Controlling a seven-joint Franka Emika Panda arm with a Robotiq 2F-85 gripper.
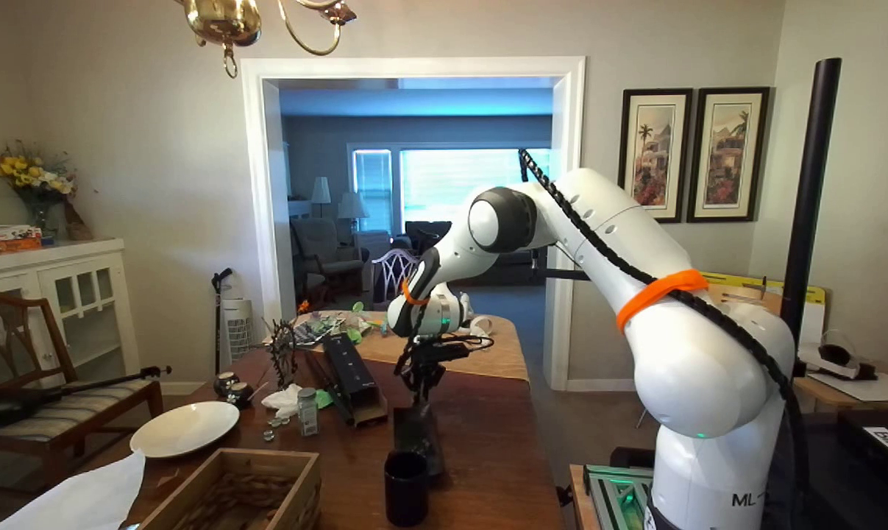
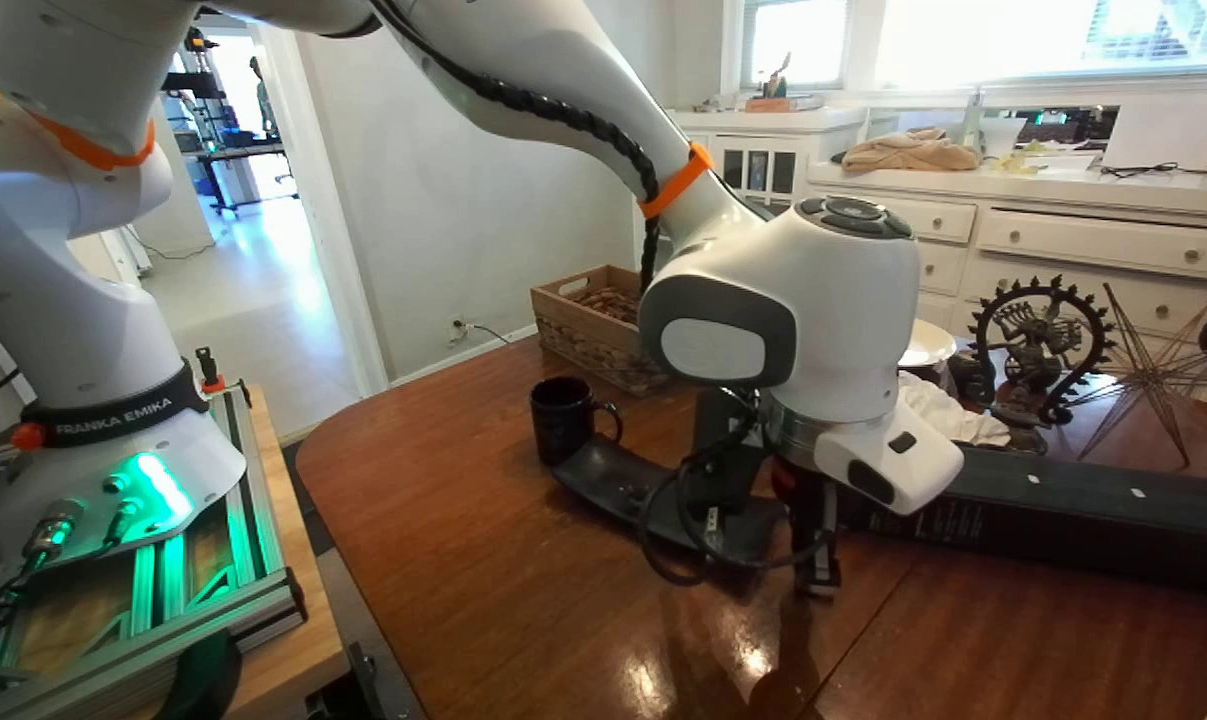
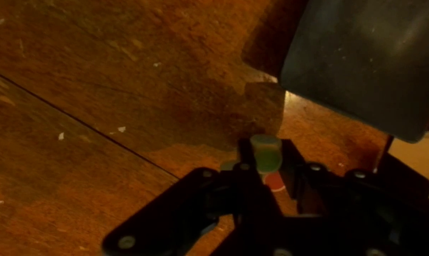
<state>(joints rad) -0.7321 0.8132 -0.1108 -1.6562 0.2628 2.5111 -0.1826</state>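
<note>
In the wrist view my gripper (image 3: 267, 156) has a small cylindrical green object (image 3: 267, 158) with a pale end between its fingertips. Both fingers touch its sides. A red round thing (image 3: 274, 182) shows between the fingers, partly covered by the green object. I cannot tell whether it lies on the table. A pale bit (image 3: 228, 165) shows behind one finger. In an exterior view the gripper (image 2: 818, 580) points down, low over the wooden table (image 2: 483, 600); what it holds is too dark to see there. A curved black stand (image 2: 633, 490) is beside it, also in the wrist view (image 3: 363, 67).
A black mug (image 2: 563, 420) stands at the stand's end. A long black box (image 2: 1093, 510) lies on the gripper's other side. A wooden crate (image 1: 304, 486), white plate (image 1: 186, 430), small jar (image 1: 307, 412) and wheel-shaped figurine (image 2: 1038, 345) are on the table.
</note>
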